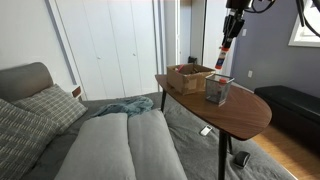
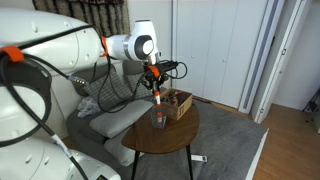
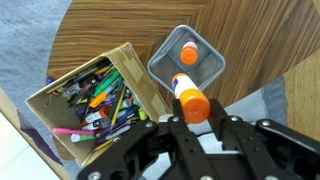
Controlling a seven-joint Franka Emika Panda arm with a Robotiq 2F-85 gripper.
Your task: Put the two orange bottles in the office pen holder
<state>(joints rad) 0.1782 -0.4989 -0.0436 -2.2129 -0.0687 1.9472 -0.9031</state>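
Pincer [image 3: 197,120] pinching one orange glue stick by its orange top, orange lower end pointing down. Glue stick hangs roughly upright from the fingers, also seen in both exterior views [image 1: 225,50] [image 2: 157,96]. In the wrist view its lower end sits over the near rim of the mesh pen holder [image 3: 160,70]. In an exterior view it looks just above the holder [image 1: 217,90], not yet inside, though contact is too small to tell. Second orange glue stick [image 3: 189,51] already stands inside the holder, orange top up, towards the far wall. Just beside the holder is a brown box [image 3: 60,95] crammed with coloured pens [image 3: 100,100]; whether box and holder touch is unclear. Both stand on the round wooden table [image 3: 250,40], holder near the middle [image 2: 159,119], box towards the rim [image 2: 179,104]. Grey sofa [image 1: 110,145] with cushions next to the table.
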